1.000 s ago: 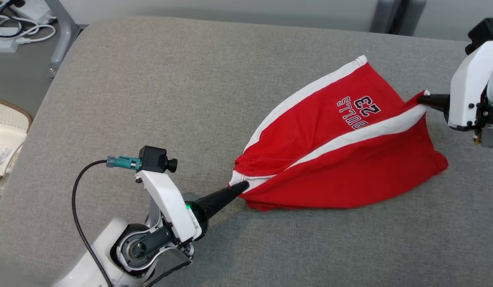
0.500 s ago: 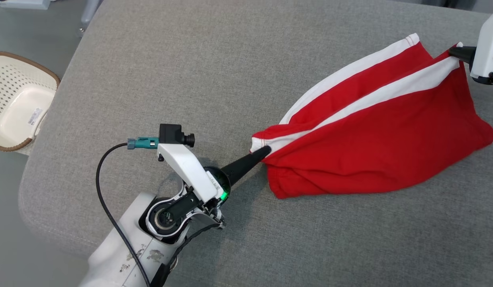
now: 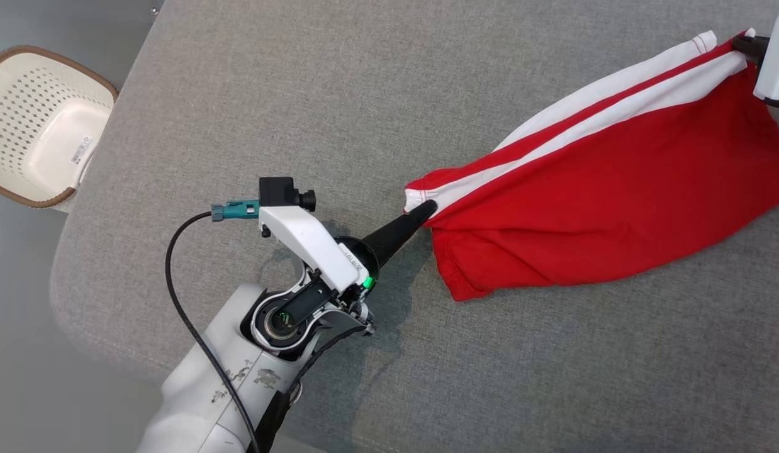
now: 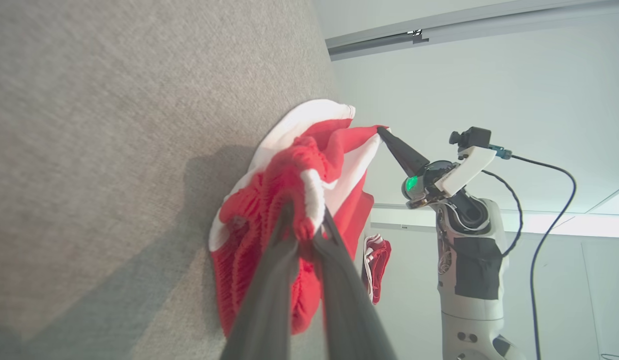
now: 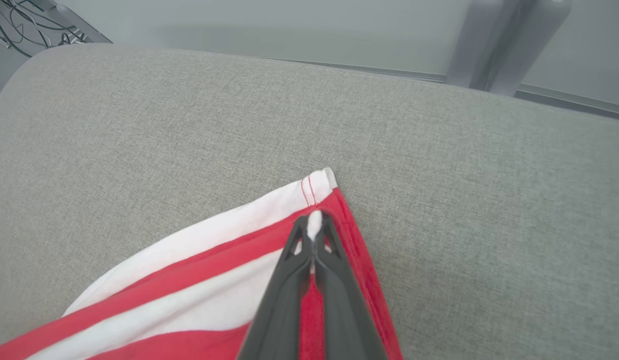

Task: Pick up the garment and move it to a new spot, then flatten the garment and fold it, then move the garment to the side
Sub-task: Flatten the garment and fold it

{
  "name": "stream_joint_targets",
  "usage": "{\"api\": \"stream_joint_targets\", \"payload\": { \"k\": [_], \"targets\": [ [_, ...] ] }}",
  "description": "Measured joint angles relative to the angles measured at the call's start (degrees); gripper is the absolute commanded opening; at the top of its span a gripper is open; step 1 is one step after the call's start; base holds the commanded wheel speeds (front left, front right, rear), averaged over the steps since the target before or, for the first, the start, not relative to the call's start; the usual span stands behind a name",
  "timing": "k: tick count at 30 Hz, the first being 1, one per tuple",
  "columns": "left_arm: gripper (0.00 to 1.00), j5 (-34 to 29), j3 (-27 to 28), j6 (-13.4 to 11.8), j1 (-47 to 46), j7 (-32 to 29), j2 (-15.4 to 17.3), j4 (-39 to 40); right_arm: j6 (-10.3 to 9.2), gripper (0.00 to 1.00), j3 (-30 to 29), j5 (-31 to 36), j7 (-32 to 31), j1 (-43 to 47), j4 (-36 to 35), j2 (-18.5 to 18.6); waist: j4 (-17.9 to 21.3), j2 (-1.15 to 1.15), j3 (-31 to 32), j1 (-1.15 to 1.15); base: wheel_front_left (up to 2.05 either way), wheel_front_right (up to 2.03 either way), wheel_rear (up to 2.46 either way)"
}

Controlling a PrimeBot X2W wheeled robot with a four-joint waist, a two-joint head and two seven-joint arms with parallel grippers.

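Head view: left claw and right claw, spread apart, pinch garment.

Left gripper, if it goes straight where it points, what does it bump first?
The shorts: the left gripper is pinching their edge, so it would likely push into more red cloth first. Depth beyond is unclear.

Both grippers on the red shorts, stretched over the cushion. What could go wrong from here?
The right gripper pinches only a sliver of the white hem; more tension may pull it free.
The left gripper holds bunched waistband, so the shorts may lay down wrinkled.
The lower red edge hangs low over the cushion and could fold under.
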State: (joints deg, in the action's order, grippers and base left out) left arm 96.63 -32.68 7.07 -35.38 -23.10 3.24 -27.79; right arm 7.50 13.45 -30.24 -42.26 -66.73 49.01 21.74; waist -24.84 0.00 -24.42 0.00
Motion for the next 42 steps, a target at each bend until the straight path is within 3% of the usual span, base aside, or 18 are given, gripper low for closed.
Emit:
{"api": "stream_joint_targets", "payload": {
  "k": [16,17,18,32,33,34,35,42],
  "targets": [
    [0.0,5.8,-5.8,0.3,-3.5,5.5,-0.5,0.5,0.0,0.02,4.6,-2.4,7.6,-3.3,4.3,0.8,-0.6,0.0,-2.0,0.0,0.0,0.0,0.0],
    [0.0,6.0,-6.1,0.3,-3.7,5.7,-0.4,0.5,0.0,0.31,4.9,-2.5,8.3,-3.5,4.5,0.7,-0.6,0.0,-2.1,0.0,0.0,0.0,0.0],
    [0.0,6.2,-6.4,0.3,-3.9,6.1,-0.4,0.4,0.0,1.0,4.9,-2.6,9.3,-3.9,4.9,0.7,-0.6,0.0,-2.2,0.0,0.0,0.0,0.0],
    [0.0,7.5,-7.9,0.3,-6.5,11.8,-0.5,-5.4,0.0,1.0,8.3,-6.8,21.2,-4.3,5.7,0.0,1.3,0.0,-1.5,0.0,0.0,0.0,0.0],
    [0.43,7.4,-8.0,0.3,-6.7,12.2,-0.5,-6.4,0.0,1.0,8.6,-7.5,22.1,-3.9,5.5,0.0,1.6,0.0,-1.3,0.0,0.0,0.0,0.0],
    [0.96,7.2,-8.2,0.3,-7.0,12.8,-0.5,-7.4,0.0,1.0,8.8,-8.3,23.1,-3.3,5.1,0.2,1.8,0.0,-1.0,0.0,0.0,0.0,0.0],
    [1.0,7.0,-8.3,0.3,-7.3,13.3,-0.5,-8.4,0.0,1.0,9.1,-9.1,24.3,-2.7,4.7,0.3,2.1,0.0,-0.6,0.0,0.0,0.0,0.0],
    [1.0,1.6,-8.8,0.3,-8.4,20.2,0.2,-13.5,0.0,1.0,12.1,-13.8,34.0,4.1,-1.0,1.6,4.2,0.0,2.6,0.0,0.0,0.0,0.0]
  ]
}}
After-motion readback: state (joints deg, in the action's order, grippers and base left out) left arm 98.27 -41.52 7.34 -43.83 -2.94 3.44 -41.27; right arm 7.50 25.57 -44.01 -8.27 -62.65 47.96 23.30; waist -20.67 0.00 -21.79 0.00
